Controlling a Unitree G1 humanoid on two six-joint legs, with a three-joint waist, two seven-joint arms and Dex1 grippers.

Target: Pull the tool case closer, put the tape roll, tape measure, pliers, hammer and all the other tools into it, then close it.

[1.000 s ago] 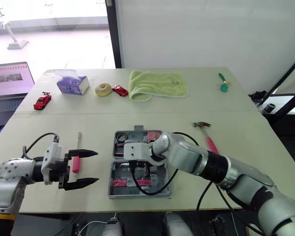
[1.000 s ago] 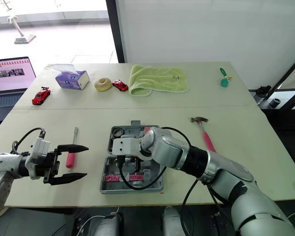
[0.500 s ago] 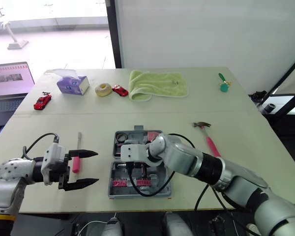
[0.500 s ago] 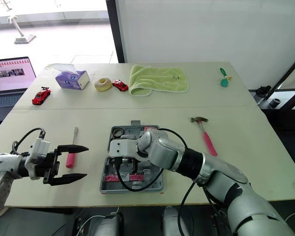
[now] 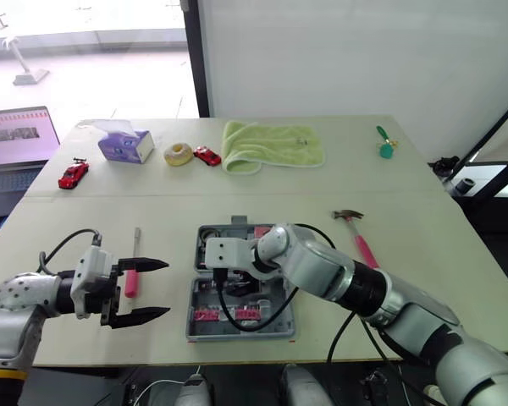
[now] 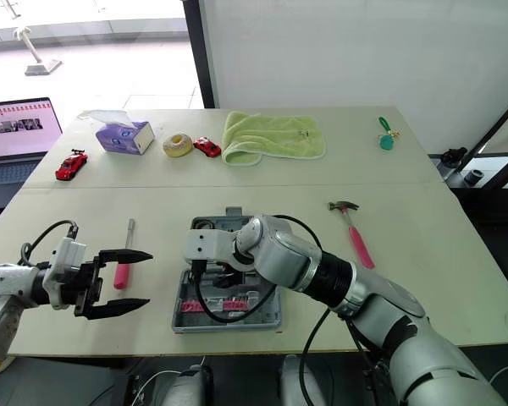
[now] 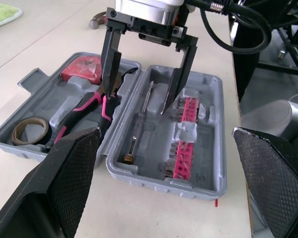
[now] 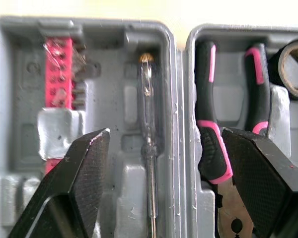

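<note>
The grey tool case (image 5: pixel 195 326) lies open at the table's front centre. In it lie black-and-pink pliers (image 8: pixel 211 148), a tape roll (image 7: pixel 30 130), a red tape measure (image 7: pixel 82 69), a clear tester screwdriver (image 8: pixel 148 114) and a pink bit rack (image 7: pixel 186 144). My right gripper (image 7: pixel 139 99) hangs open just above the case, its fingers either side of the hinge, holding nothing. A pink-handled hammer (image 5: pixel 360 237) rests on the table right of the case. Left of the case, my left gripper (image 5: pixel 165 288) stands wide open, empty, beside a pink-handled screwdriver (image 5: pixel 133 271).
Along the far side of the table sit a tissue box (image 5: pixel 125 145), a pale tape ring (image 5: pixel 178 154), two red toy cars (image 5: pixel 207 156) (image 5: pixel 72 174), a green towel (image 5: pixel 271 145) and a small green object (image 5: pixel 384 145). A laptop (image 5: pixel 17 135) stands off the left edge.
My right gripper's fingers have parted over the case, and the hand has risen slightly toward the case's far half. The left arm has stayed still.
</note>
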